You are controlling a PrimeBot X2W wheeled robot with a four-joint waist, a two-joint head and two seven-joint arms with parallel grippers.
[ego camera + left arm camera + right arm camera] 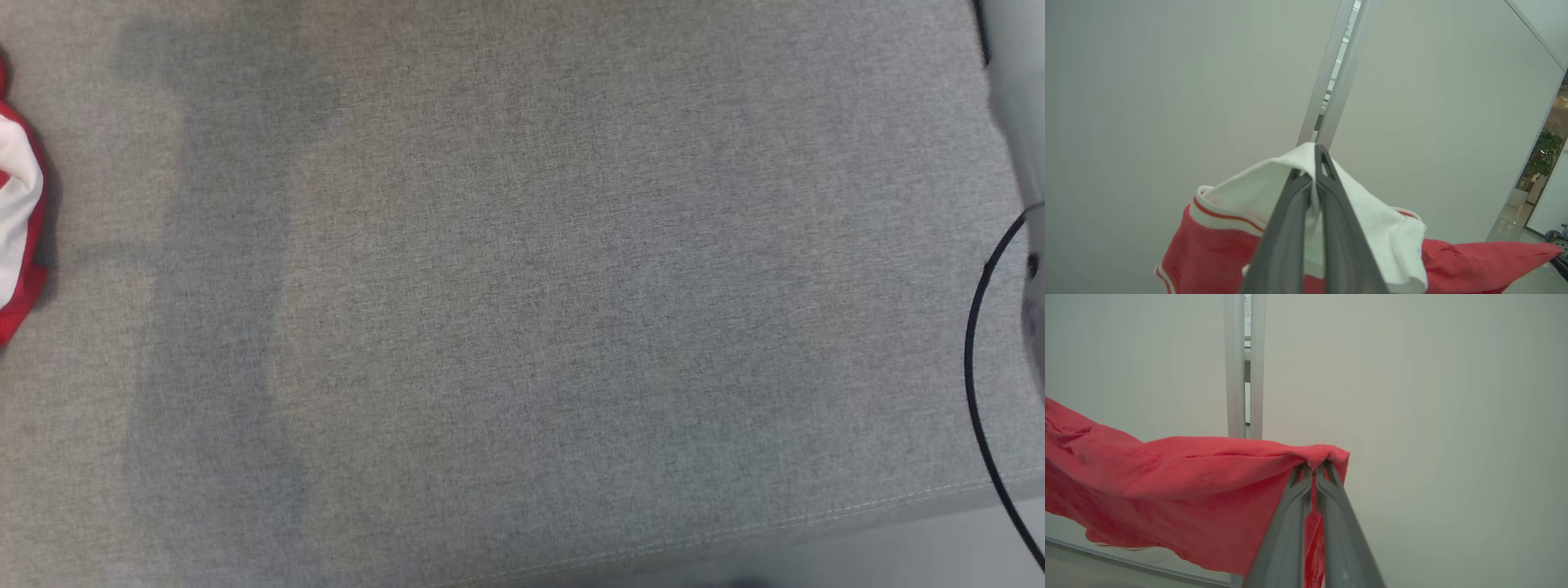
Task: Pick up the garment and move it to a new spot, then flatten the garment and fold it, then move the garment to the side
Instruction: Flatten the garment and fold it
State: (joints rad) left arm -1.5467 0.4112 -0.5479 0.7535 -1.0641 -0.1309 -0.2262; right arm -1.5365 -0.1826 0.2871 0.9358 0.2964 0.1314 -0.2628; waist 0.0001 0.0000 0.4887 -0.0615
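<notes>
The garment (1216, 245) is red with a white panel and white-and-red striped trim. My left gripper (1314, 163) is shut on a fold of its white part and holds it up in the air before a pale wall. My right gripper (1314, 465) is shut on a red edge of the garment (1167, 477), which stretches away to the left of the right wrist view. In the head view, a small red and white piece of another garment (16, 220) shows at the far left edge, over the grey fabric surface (522, 294).
A pale forearm (1016, 98) and a black cable (976, 367) run down the head view's right edge. The grey surface's stitched front edge (816, 514) crosses the lower right. A metal post (1331, 81) splits the wall panels; a potted plant (1543, 155) stands far off.
</notes>
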